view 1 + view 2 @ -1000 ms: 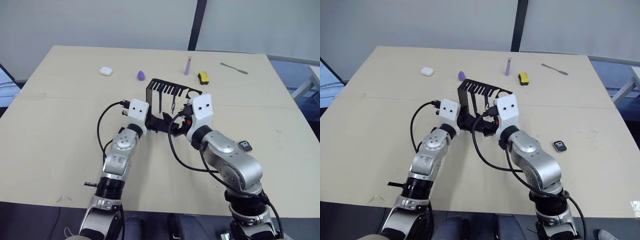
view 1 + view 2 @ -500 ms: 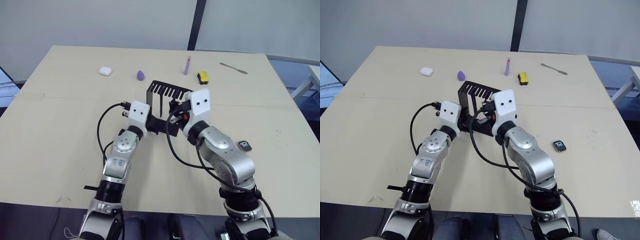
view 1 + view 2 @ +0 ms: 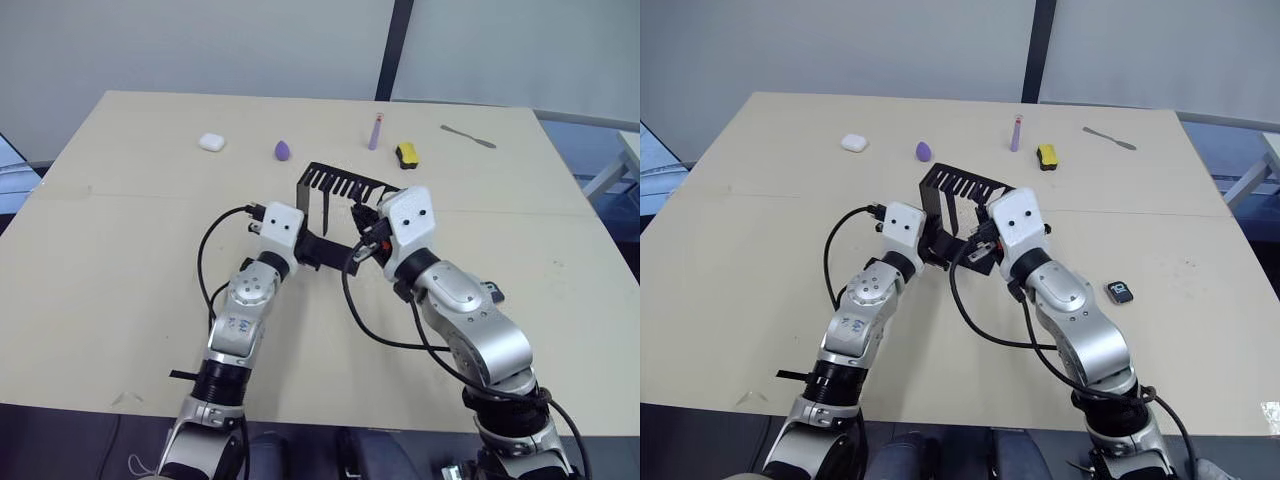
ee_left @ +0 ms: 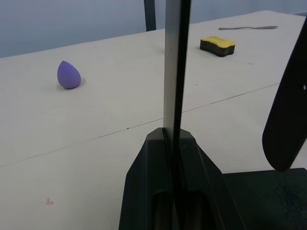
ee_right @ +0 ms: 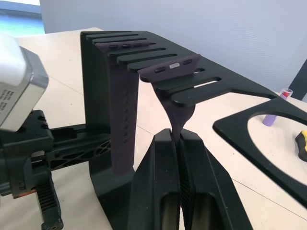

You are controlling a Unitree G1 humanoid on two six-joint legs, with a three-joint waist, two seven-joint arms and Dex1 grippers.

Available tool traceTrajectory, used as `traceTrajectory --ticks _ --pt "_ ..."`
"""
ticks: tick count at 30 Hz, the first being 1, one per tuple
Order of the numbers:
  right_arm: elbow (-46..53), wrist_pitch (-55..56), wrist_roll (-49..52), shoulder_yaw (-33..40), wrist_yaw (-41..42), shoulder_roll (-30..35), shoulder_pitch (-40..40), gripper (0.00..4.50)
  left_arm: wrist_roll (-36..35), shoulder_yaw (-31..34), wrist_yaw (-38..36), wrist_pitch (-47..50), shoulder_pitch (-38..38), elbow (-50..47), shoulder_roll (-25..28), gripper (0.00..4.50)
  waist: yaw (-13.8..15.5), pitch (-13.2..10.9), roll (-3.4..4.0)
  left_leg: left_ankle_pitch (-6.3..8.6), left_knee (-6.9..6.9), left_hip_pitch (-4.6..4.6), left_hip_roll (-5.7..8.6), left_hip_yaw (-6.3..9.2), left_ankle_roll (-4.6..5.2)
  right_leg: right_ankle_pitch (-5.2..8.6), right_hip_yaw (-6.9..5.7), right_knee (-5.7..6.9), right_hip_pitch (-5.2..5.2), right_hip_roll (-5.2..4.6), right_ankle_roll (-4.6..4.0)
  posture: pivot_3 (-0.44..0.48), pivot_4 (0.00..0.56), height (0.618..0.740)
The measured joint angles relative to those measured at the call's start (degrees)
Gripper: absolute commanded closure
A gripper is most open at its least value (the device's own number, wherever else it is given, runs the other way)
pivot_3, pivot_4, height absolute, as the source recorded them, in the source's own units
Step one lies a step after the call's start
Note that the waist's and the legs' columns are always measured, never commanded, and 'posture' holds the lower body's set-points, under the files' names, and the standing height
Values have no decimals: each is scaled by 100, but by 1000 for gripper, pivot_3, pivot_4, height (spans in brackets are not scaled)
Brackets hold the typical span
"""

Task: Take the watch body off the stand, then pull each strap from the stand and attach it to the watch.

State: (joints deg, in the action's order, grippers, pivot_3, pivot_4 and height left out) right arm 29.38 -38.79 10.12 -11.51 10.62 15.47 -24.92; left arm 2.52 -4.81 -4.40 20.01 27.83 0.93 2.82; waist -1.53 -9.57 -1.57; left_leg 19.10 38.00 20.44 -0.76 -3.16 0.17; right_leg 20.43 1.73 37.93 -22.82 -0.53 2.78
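We find the stand point(image 3: 958, 205) mid-bench, toward the far edge; our left gripper point(image 4: 173, 143) has its fingers closed on the stand's upright, while our right gripper point(image 5: 176, 143) is pinched shut on the lower end of the shorter strap point(image 5: 173, 103), whose top still hangs in a comb slot. The longer strap point(image 5: 122, 120) hangs straight from a neighbouring slot, near the upright. The watch body point(image 3: 1120, 292) lies flat on the bench toward the right edge, well apart from the stand.
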Motion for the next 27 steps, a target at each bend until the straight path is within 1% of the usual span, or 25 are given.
traceTrajectory --ticks 14,18,23,27 --pt "-101 340 -315 -177 200 84 -111 4464 0 6 7 -89 72 157 3 4500 0 0 0 0 0 0 0 0 0 0 0 -1 0 0 0 0 150 740" --pt "50 624 -474 -200 254 200 151 4464 -5 19 4 -120 62 161 8 4500 1 0 0 0 0 0 0 0 0 0 0 -3 1 0 0 0 150 740" --pt "135 637 -543 -167 421 352 270 4464 -3 32 -9 -136 66 192 23 4500 -2 0 0 -3 1 -3 0 0 -2 0 0 3 1 1 0 0 150 740" --pt "544 454 -215 35 768 585 663 4464 -14 9 -82 -134 68 178 22 4500 11 0 -1 -1 0 0 0 2 0 0 -1 -2 2 0 0 0 150 740"
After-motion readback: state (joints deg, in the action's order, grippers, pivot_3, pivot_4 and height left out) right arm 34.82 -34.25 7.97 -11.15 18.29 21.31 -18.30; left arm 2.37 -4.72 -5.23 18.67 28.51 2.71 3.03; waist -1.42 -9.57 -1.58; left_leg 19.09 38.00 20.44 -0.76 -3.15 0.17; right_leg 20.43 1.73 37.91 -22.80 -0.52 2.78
